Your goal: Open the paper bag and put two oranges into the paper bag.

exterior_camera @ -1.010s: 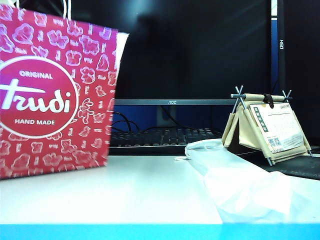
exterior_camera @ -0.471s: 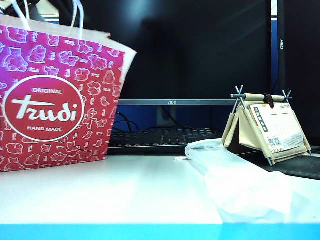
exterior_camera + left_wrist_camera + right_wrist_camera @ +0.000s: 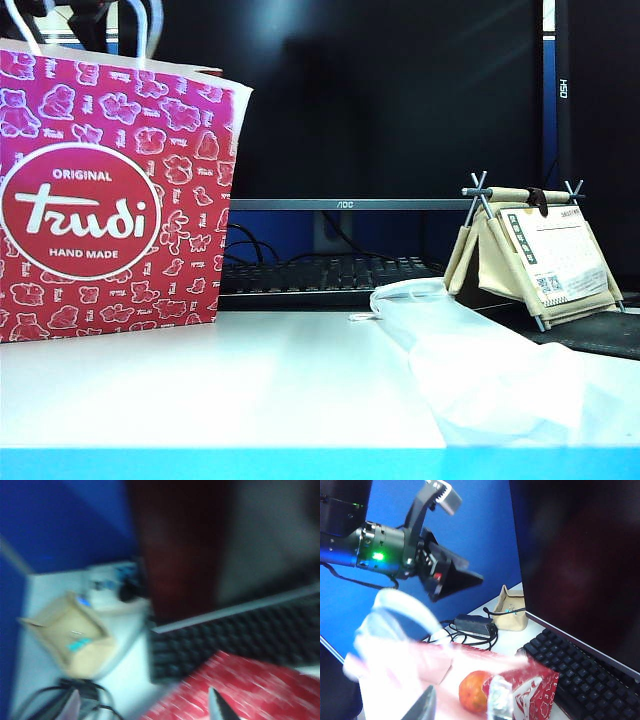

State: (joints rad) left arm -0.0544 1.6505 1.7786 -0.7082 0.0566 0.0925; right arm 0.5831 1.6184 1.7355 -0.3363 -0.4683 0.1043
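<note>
The tall red paper bag (image 3: 110,190) printed with white animal outlines is standing upright on the white table (image 3: 250,390), beside the black keyboard (image 3: 320,275). Being thin paper, it is probably light and easily creased, so the stiffer rim or white cord handles (image 3: 140,30) seem the safest hold. The left gripper (image 3: 145,707) is hovering above the bag, jaws spread wide and empty. The right gripper (image 3: 462,705) is open at the bag's mouth, and a round glossy orange (image 3: 472,690) is sitting inside.

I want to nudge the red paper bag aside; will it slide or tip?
Likely tips: the paper bag stands tall and upright on the table. Thin paper probably buckles. One orange inside adds little ballast.
</note>
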